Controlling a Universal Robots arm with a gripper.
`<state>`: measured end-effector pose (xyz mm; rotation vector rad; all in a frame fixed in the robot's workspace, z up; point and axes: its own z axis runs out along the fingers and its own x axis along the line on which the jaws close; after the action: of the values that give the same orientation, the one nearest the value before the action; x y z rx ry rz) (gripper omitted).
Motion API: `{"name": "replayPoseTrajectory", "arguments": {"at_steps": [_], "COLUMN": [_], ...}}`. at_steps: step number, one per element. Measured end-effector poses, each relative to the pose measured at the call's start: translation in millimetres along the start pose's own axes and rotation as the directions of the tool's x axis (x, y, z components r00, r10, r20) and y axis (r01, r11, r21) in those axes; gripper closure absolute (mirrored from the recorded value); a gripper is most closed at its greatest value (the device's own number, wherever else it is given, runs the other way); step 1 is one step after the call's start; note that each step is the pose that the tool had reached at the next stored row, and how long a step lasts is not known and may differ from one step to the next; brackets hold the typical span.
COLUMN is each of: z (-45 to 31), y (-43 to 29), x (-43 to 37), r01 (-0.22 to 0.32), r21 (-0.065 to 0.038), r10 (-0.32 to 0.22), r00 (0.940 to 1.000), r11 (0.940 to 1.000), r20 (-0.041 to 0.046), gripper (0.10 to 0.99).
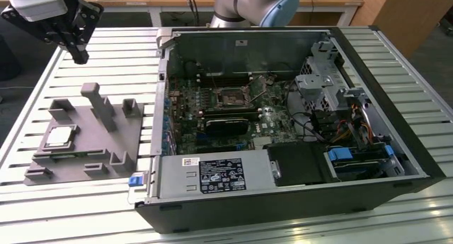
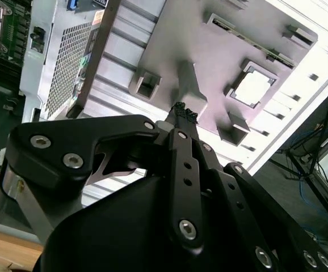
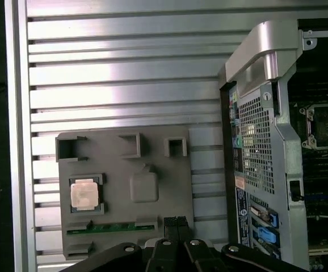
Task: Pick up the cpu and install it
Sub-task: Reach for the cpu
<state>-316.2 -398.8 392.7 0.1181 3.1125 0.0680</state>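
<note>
- Cpu point(image 1: 60, 136) lies flat in a square pocket of the grey tray point(image 1: 90, 143), on the exterior view's left, beside the open computer case point(image 1: 283, 207)
- Probably light, stiff and fragile; best pinched by its pale edges
- Socket point(image 1: 230, 97) inside the case looks unfilled
- Claw point(image 1: 79, 57) hangs above the tray, fingers closed together, holding nothing

The cpu point(image 1: 59, 137) lies open from above in its tray point(image 1: 92, 142). A tall post point(image 1: 96, 102) rises near it; the computer case point(image 1: 297, 199) flanks the tray.
</note>
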Motion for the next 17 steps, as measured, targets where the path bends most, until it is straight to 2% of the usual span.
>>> {"name": "replayPoseTrajectory", "arguments": {"at_steps": [17], "z": [-0.4], "y": [-2.3], "x": [30.1], "r01": [0.000], "r21": [0.000], "r10": [0.000], "r00": [1.0000], "r11": [1.0000], "r20": [0.0000], "gripper": [0.980]}}
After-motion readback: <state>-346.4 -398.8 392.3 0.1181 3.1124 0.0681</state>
